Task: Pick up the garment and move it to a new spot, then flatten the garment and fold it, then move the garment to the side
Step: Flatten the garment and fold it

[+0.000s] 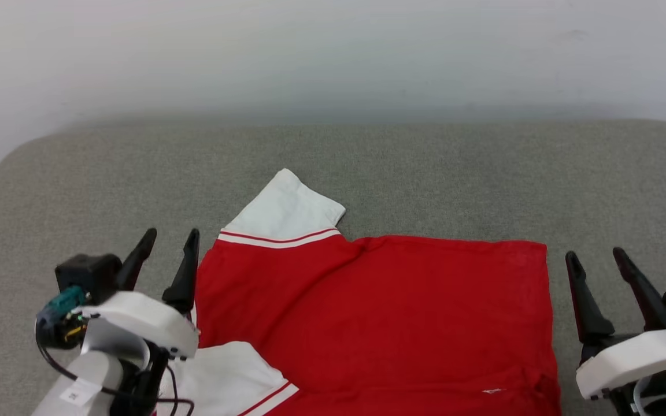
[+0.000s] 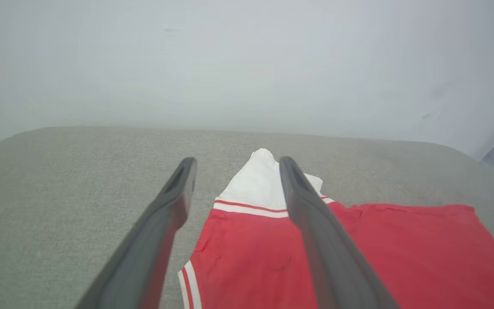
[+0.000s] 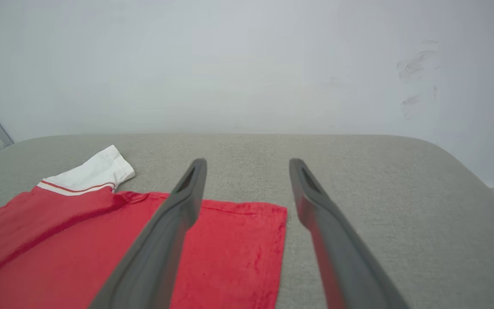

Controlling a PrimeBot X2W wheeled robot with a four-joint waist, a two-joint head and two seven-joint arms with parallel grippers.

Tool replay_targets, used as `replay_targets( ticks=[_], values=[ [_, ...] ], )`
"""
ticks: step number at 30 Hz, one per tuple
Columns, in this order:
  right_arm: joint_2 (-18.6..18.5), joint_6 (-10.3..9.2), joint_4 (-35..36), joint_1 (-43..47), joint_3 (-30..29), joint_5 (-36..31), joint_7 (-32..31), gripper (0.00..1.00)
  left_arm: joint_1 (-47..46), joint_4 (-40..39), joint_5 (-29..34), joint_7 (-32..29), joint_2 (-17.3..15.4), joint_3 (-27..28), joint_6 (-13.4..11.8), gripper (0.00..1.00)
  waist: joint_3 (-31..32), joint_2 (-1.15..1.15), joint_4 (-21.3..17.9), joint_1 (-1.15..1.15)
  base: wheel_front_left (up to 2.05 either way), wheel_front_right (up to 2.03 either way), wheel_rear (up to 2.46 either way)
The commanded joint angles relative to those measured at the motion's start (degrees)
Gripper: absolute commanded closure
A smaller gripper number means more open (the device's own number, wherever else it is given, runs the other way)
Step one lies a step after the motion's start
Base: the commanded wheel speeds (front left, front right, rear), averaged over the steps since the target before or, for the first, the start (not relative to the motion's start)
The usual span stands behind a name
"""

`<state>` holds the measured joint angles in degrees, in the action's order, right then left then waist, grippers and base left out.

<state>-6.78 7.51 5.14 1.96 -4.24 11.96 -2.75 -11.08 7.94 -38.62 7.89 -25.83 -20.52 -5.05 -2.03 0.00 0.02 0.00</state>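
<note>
Apparently already spread flat, the shirt (image 1: 379,312) lies on the grey bench (image 1: 425,173) between the left hand (image 1: 172,232) and right hand (image 1: 594,252), both wide open, empty. Folding and moving aside seem to remain.

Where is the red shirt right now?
In the head view, the garment lies spread on the grey padded surface, between the left gripper and the right gripper.

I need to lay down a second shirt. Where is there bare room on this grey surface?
The widest bare patch of the grey surface runs between the far edge of the jersey and the wall. A smaller one lies far left, beyond the left end effector. The near side is crowded: the jersey fills it, with the right end effector beside its right edge.
</note>
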Motion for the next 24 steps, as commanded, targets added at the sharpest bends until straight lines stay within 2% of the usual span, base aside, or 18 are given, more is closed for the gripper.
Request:
replay_targets(
  ticks=[1, 7, 13, 17, 24],
  values=[
    [0.5, -0.05, 1.1, -1.7, -0.2, -0.5, 0.1, 0.00, -3.0, 0.5, 0.4, 0.3, 0.5, 0.0, 0.3, 0.00, -3.9, 0.00, -0.7, 0.00, 0.00, 0.00, 0.00],
    [1.0, -0.05, 3.2, -6.5, -0.6, -1.7, 0.4, 0.00, -15.0, 4.9, 0.2, -2.1, 1.0, -0.6, 3.7, 0.00, -11.1, 0.00, -2.3, 0.00, 0.00, 0.00, 0.00],
    [1.2, -0.05, 3.1, -10.6, -0.3, -2.6, 1.0, 0.00, -27.0, 12.5, -1.7, -8.7, 0.2, -1.3, 8.2, 0.00, -16.0, 0.00, -4.8, 0.00, 0.00, 0.00, 0.00],
    [1.6, -0.05, 2.7, -12.4, -0.6, -2.5, 1.4, 0.00, -34.5, 18.5, -4.7, -16.4, -0.7, -2.1, 10.6, 0.00, -18.7, 0.00, -6.3, 0.00, 0.00, 0.00, 0.00],
    [2.3, -0.05, 1.1, -14.0, 0.0, -1.9, 2.0, 0.00, -44.7, 26.2, -9.3, -36.6, -4.1, -6.3, 12.3, 0.00, -22.3, 0.00, -9.1, 0.00, 0.00, 0.00, 0.00]
  ],
)
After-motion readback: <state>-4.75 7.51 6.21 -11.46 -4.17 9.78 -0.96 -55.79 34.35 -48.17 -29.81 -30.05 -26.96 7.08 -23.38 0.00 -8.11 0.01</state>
